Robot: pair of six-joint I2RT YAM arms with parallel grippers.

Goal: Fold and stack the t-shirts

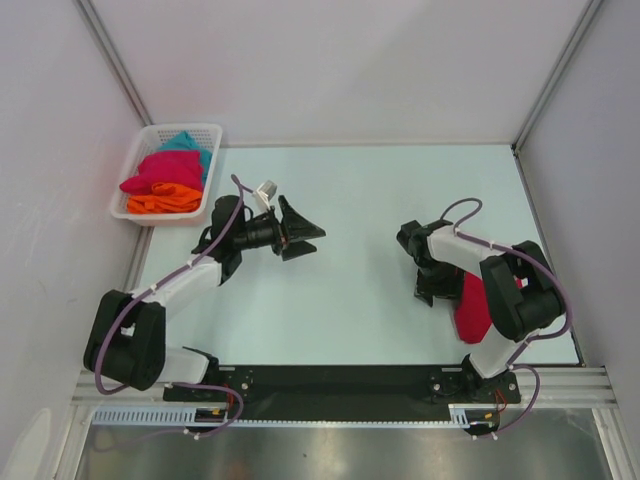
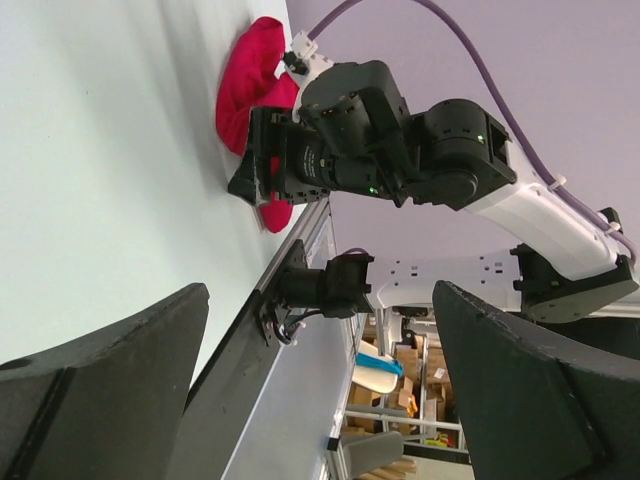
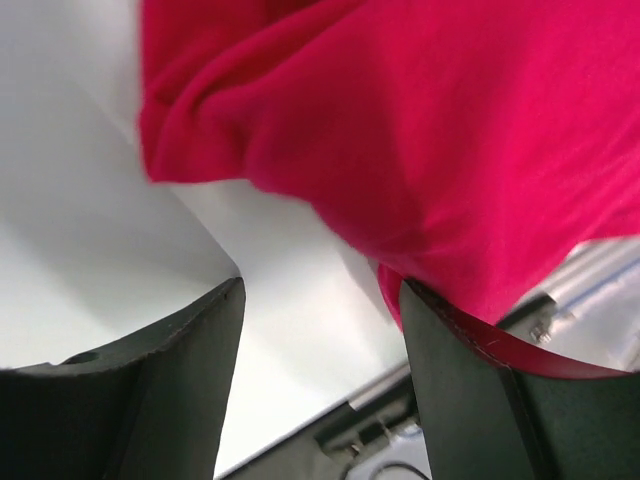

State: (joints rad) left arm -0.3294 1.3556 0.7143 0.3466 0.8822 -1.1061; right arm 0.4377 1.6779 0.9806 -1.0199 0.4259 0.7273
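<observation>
On the table (image 1: 370, 190), front right, we see the right gripper (image 3: 320, 300) parted, gripping nothing, one finger (image 3: 470, 400) touching the crimson t-shirt (image 3: 420, 130); the left gripper (image 1: 303, 232) gapes wide, empty.

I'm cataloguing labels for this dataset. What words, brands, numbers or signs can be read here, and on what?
None can be read in any view.
Red shirt, pink shirt, orange shirt, teal shirt, basket: plain, no print visible.
Boxes in the room background, left wrist view: any labels are too small and blurred to read.
</observation>
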